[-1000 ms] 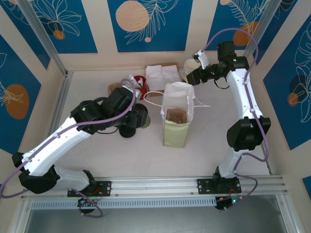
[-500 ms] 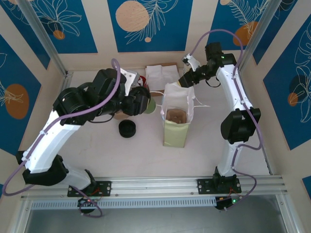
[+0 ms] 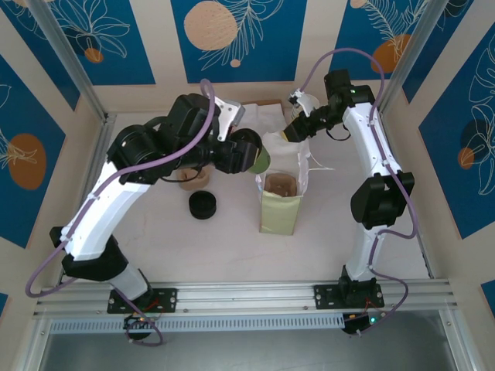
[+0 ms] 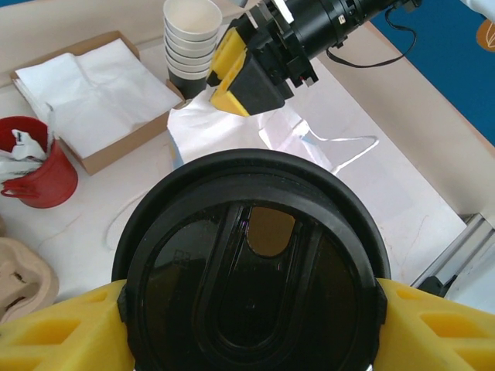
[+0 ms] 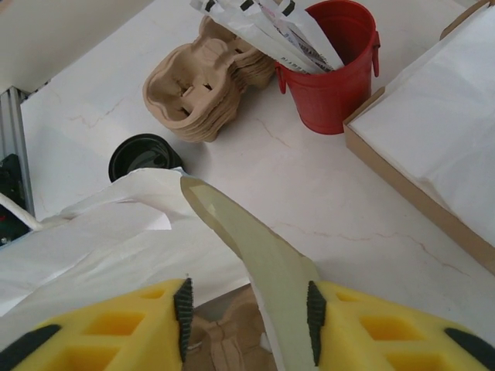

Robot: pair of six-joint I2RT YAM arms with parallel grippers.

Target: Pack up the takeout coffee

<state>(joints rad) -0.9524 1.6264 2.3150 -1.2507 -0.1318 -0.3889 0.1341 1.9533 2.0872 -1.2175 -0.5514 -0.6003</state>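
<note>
- while my left gripper [image 4: 251,328] clamps the takeout coffee [image 4: 251,255] at its black lid, a yellow finger on each side, the cup hangs tilted in the air, off the table [image 3: 232,247].
- from above, the cup sits at about 10 o'clock from the mouth of the pale green paper bag [image 3: 280,215], just beside it.
- my right gripper [image 5: 246,309] straddles that bag's rim at 12 o'clock with its jaws narrow; the rim touches one pad, and i cannot tell whether it is pinched.
- a stack of black lids [image 3: 203,205] sits at 9 o'clock from the bag.
</note>
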